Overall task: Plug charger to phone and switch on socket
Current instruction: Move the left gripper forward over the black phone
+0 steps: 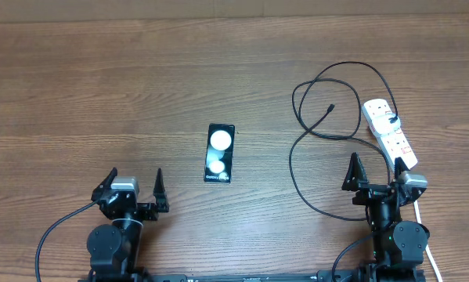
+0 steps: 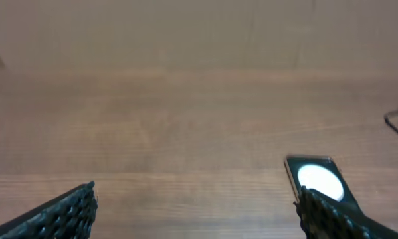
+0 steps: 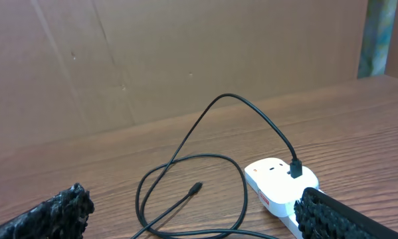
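The phone (image 1: 219, 153) lies flat near the middle of the wooden worktop (image 1: 101, 78), well apart from both arms. Far to its right sits a white power strip (image 1: 388, 131) with a black charger cable (image 1: 297, 168) plugged into it. The cable loops leftward — its free connector (image 1: 330, 106) rests on the wood, apart from the phone. At the near edge, the left tool (image 1: 135, 182) and right tool (image 1: 373, 174) both stand with fingers spread wide, holding nothing.

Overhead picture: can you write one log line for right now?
left gripper open, empty | right gripper open, empty | phone flat, unplugged | charger cable tip loose, apart from phone | power strip beside right gripper
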Available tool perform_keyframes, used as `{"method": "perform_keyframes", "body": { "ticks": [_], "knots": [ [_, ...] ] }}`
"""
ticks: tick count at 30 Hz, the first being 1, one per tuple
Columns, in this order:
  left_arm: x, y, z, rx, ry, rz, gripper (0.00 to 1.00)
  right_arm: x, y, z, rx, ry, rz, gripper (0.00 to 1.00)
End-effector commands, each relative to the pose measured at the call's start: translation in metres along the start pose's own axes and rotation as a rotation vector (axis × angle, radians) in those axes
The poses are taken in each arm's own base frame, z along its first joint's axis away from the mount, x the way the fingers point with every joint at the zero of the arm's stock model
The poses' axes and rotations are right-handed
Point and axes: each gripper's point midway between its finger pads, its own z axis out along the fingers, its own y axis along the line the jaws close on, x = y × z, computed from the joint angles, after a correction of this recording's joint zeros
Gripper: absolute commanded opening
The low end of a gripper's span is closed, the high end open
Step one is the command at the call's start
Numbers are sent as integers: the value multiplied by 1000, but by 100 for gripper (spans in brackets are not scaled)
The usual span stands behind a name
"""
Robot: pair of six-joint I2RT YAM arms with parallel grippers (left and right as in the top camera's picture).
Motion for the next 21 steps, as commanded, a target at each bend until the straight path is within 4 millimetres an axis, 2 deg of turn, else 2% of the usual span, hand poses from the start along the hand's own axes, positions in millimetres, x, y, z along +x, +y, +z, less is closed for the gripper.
{"method": "perform_keyframes", "body": {
  "ticks": [1,6,12,21],
  "knots": [
    [-30,-6,-13,27,-47,-14,100,1,0,0,-1,-8,-7,100],
    [-44,-7,-24,27,-49,-14,99,1,0,0,-1,-8,-7,100],
    [-47,-7,-30,25,-10,-25,100,1,0,0,-1,-8,-7,100],
    [-64,-9,-25,28,80,-50,100,1,0,0,-1,-8,-7,100]
  ]
}}
